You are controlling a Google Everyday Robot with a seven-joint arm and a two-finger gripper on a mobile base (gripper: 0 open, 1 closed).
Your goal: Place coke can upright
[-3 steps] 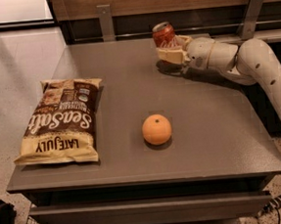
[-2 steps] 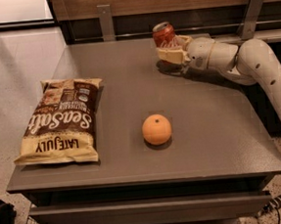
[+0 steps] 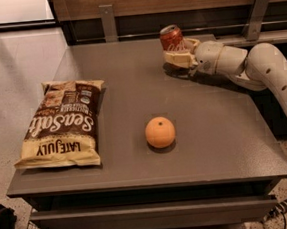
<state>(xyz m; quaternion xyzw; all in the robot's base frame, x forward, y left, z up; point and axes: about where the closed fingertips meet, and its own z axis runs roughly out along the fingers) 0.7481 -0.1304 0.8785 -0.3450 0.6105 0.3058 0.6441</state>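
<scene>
The coke can (image 3: 171,38) is red with a silver top and stands nearly upright, slightly tilted left, at the far right of the grey table (image 3: 131,87). My gripper (image 3: 179,53) reaches in from the right and is shut on the can, its cream fingers (image 3: 179,59) around the can's lower half. The can's bottom is hidden behind the fingers, so I cannot tell whether it rests on the table.
An orange (image 3: 160,132) lies in the middle of the table toward the front. A brown Late July chip bag (image 3: 61,122) lies flat on the left side. A wooden wall with metal brackets (image 3: 107,20) runs behind the table. My white arm (image 3: 270,70) spans the right side.
The can has turned slightly more upright in the gripper. The arm has moved slightly right and toward the front; the orange and chip bag have not visibly moved.
</scene>
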